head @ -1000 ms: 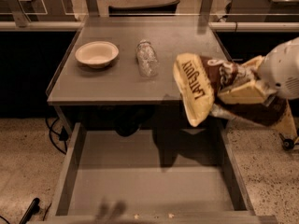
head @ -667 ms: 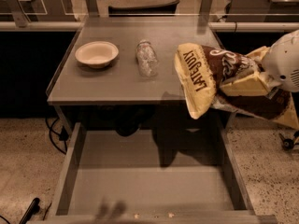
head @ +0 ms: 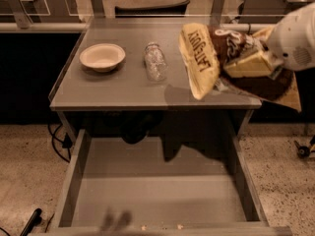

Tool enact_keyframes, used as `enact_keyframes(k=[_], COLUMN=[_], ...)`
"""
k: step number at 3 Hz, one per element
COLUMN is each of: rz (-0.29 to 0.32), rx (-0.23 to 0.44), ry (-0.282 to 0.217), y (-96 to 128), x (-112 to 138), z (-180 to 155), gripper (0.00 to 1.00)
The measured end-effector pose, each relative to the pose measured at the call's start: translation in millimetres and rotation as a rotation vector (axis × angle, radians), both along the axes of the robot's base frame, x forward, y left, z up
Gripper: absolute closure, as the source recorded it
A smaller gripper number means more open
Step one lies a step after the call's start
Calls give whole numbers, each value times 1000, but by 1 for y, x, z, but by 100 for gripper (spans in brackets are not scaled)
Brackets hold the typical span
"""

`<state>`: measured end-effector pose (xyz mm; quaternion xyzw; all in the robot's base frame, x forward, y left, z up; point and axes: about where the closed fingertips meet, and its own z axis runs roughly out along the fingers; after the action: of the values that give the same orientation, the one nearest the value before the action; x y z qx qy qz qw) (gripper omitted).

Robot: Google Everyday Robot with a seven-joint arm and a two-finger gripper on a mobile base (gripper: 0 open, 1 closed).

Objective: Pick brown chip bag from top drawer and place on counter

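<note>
The brown chip bag (head: 211, 58) hangs in the air over the right part of the counter (head: 118, 90), its cream edge with "Late July" lettering turned toward me. My gripper (head: 248, 63) comes in from the right on a white arm and is shut on the bag's right half. The bag casts a shadow on the counter's front right corner. The top drawer (head: 157, 191) stands pulled open below the counter, its flat grey bottom bare.
A cream bowl (head: 102, 57) sits on the counter's left side. A clear plastic bottle (head: 154, 61) lies on its side in the middle, just left of the bag. Speckled floor lies on both sides of the drawer, with cables at the left.
My gripper has carried the chip bag up and away from the drawer, further over the counter's right side.
</note>
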<state>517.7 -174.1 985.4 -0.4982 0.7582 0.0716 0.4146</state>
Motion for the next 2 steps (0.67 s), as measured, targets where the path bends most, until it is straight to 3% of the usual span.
enact_keyframes(k=[1,2], rz=[23,61], rx=[6,12], ry=[-30,-7], y=[5,22], x=[47,106], z=[24,31], gripper=[100,100])
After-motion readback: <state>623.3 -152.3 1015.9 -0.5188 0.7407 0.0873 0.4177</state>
